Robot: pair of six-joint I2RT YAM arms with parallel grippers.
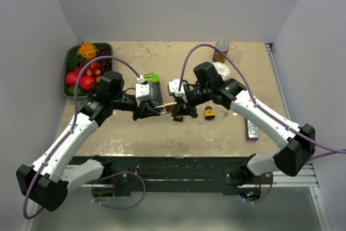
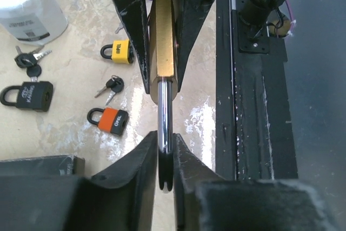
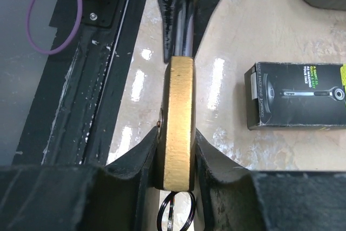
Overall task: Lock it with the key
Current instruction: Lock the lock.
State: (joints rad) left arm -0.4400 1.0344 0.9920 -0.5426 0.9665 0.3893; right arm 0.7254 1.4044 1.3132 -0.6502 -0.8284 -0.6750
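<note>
A brass padlock point(image 1: 169, 106) is held in the air between my two grippers, above the table's middle. My left gripper point(image 2: 164, 140) is shut on its steel shackle point(image 2: 164, 114), with the brass body point(image 2: 164, 36) pointing away. My right gripper point(image 3: 177, 140) is shut on the brass body point(image 3: 179, 114). A black key ring point(image 3: 175, 213) hangs under the body; the key itself is hidden. In the top view the left gripper point(image 1: 158, 110) and right gripper point(image 1: 180, 109) face each other, almost touching.
On the table lie a yellow padlock point(image 1: 209, 113), an orange padlock point(image 2: 110, 120), a black padlock point(image 2: 28, 94) and loose keys point(image 2: 111, 86). A black box point(image 1: 151, 90) lies behind the grippers. A fruit tray point(image 1: 72, 58) stands back left, a can point(image 1: 221, 51) and white jar point(image 1: 221, 71) back right.
</note>
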